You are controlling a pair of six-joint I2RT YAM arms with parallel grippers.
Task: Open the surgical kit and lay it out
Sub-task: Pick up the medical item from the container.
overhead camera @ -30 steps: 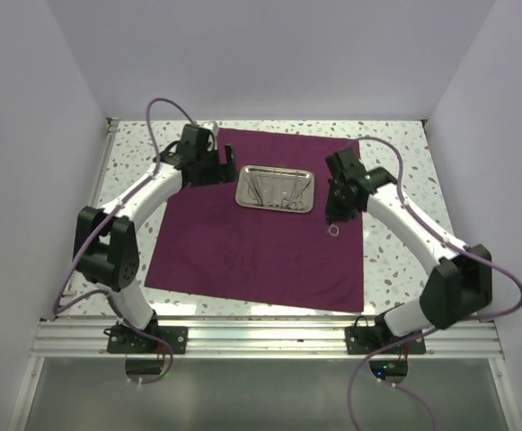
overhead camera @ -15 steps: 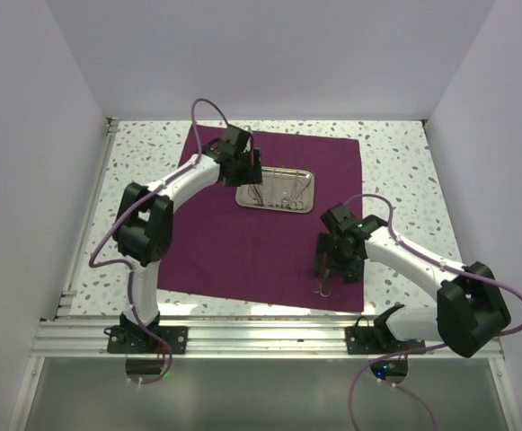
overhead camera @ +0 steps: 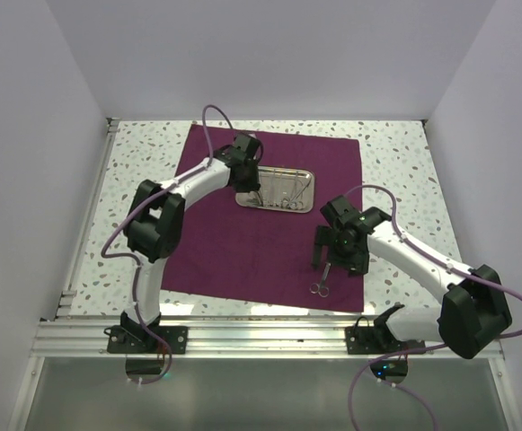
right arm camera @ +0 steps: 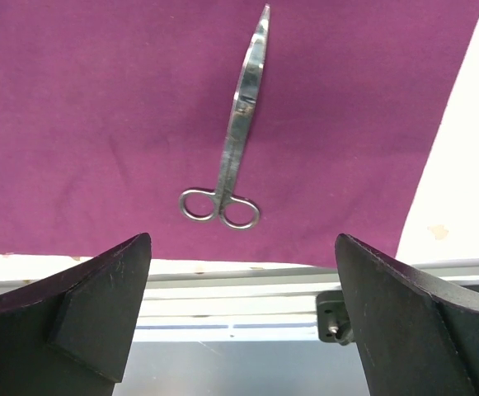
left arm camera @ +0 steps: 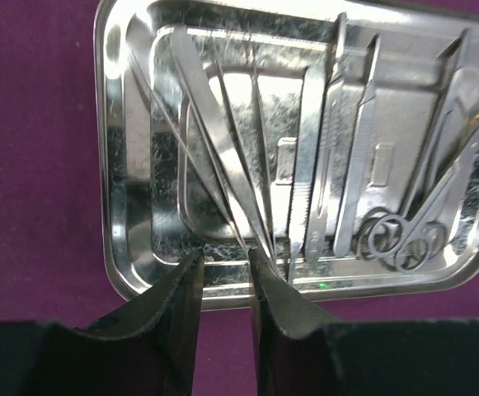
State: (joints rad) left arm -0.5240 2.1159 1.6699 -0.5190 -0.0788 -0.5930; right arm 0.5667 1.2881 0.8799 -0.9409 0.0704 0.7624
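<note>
Speckled terrazzo table [overhead camera: 395,153] carries the spread dark maroon cloth wrap [overhead camera: 243,242], with the shiny rectangular steel tray [left arm camera: 107,165] on it. Within the last second the right gripper [right arm camera: 243,237] carried the steel scissors [right arm camera: 237,140] from beside the tray to its near right and let go, so one tool is laid out. Its jaws gape wide and empty. The left gripper [left arm camera: 224,260] has reached the tray's rim, its fingers narrowly apart before the thin steel tweezers [left arm camera: 214,140], apparently gripping nothing.

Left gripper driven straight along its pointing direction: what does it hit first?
Probably the tweezers converging just ahead of the left gripper, inside the tray's near rim. Height is unclear, so the rim could come first.
</note>
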